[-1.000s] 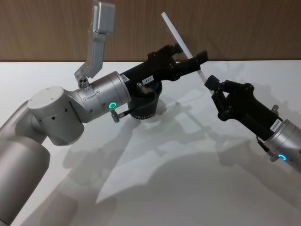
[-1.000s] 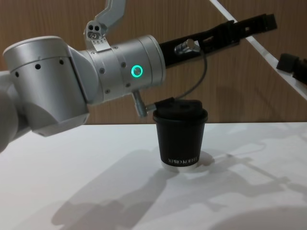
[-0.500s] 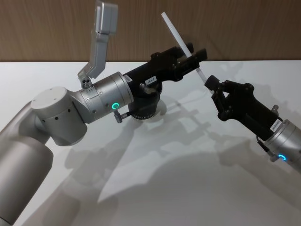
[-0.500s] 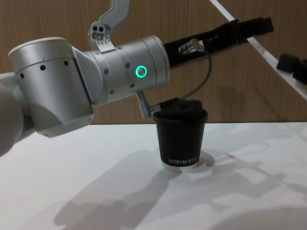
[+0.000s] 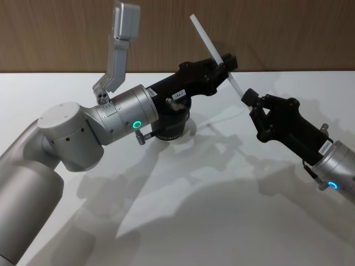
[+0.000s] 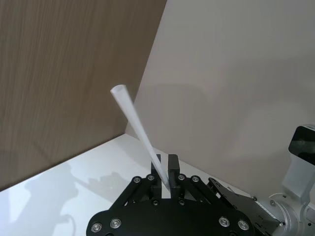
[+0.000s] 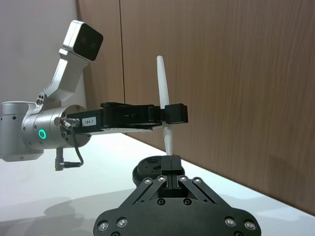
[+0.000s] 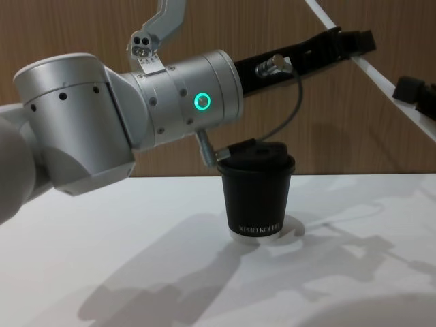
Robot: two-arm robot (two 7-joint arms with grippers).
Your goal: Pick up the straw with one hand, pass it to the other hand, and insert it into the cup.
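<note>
Passing long thin white straw (image 5: 208,42): squeezed by left gripper (image 5: 226,61) fingers, tip pinched by right gripper (image 5: 247,97) fingers at 4 o'clock. Next: loosen right, aim for black paper cup (image 8: 257,197).

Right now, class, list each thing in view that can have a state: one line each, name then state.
straw: in the air, tilted, gripped at two places.
left claw: shut on the straw partway along it.
right claw: shut on the straw's lower end.
coffee cup: upright on the table, no straw in it.
lid: on the coffee cup.
</note>
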